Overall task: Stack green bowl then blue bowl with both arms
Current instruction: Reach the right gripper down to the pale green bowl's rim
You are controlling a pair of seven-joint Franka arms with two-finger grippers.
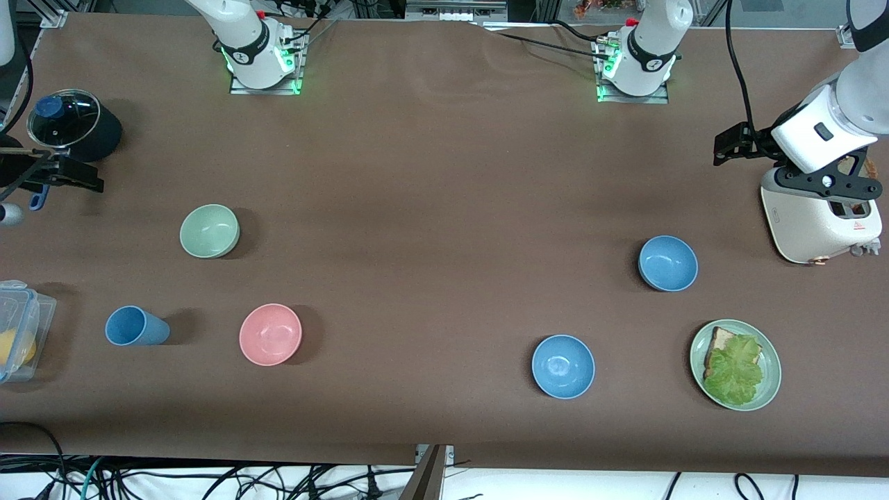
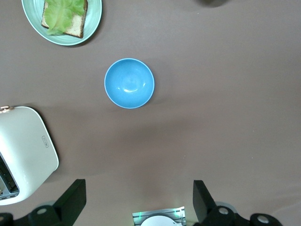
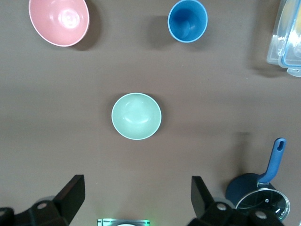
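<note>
Nearest blue bowl: small round plain medium-blue bowl [image 1: 563, 366], closest to the front camera, sitting beside the plate.
Plate: wide flat pale-green plate [image 1: 769, 361] with toast and a lettuce leaf on it, toward the left arm's end of the table.
Pink bowl: small round matte pink bowl [image 1: 270, 334], beside the blue cup.
Cup: taller blue plastic cup [image 1: 135, 326], standing upright, toward the right arm's end.
Other blue bowl: same kind of bowl [image 1: 668, 263], farther from the camera than the plate.
Green bowl: small round pale sage-green matte bowl [image 1: 209, 230], upright, empty, farther back than the pink bowl.
Toaster: white toaster [image 1: 812, 226] near the table's edge.
Left gripper: black two-finger one [image 2: 138, 200], fingers spread wide, nothing in them, up beside the toaster.
Pot: dark pot with glass lid [image 1: 69, 125].
Right gripper: black too [image 3: 138, 197], wide apart, empty-handed, up near the pot.
</note>
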